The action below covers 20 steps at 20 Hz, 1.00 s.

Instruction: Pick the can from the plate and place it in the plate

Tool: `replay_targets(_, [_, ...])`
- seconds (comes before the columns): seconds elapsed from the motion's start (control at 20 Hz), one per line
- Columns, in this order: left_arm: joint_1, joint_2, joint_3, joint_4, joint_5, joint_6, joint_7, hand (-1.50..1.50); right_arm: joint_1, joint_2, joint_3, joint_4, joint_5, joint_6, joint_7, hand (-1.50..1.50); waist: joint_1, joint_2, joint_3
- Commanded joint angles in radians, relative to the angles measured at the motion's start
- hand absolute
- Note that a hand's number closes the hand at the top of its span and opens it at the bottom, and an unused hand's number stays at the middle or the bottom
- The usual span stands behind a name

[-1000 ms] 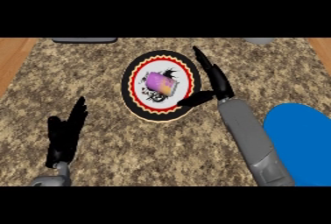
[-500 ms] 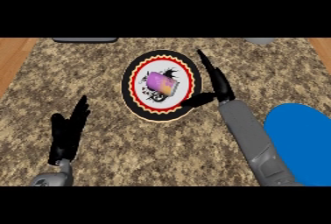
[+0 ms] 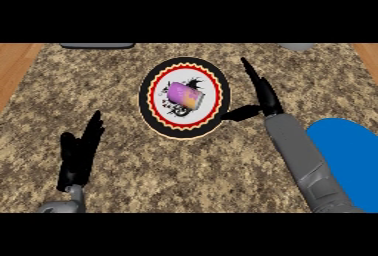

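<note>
Edged slightly away from the patterned plate (image 3: 151,80), right robot hand (image 3: 260,97) spread beside its rim, ready for the can (image 3: 184,95).

Light is even and fairly bright across the counter (image 3: 221,165); no glare, and no strong shadows beside either hand.

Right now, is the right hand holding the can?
No, the right hand is open beside the patterned plate, and the can lies on it untouched.
</note>
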Motion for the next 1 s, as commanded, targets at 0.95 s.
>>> replay_targets(0.95, [-0.029, -0.046, -0.016, 0.036, -0.037, 0.022, 0.0, 0.0, -0.048, -0.166, -0.131, 0.2, -0.036, -0.053, -0.132, -1.5, 0.012, 0.007, 0.001])
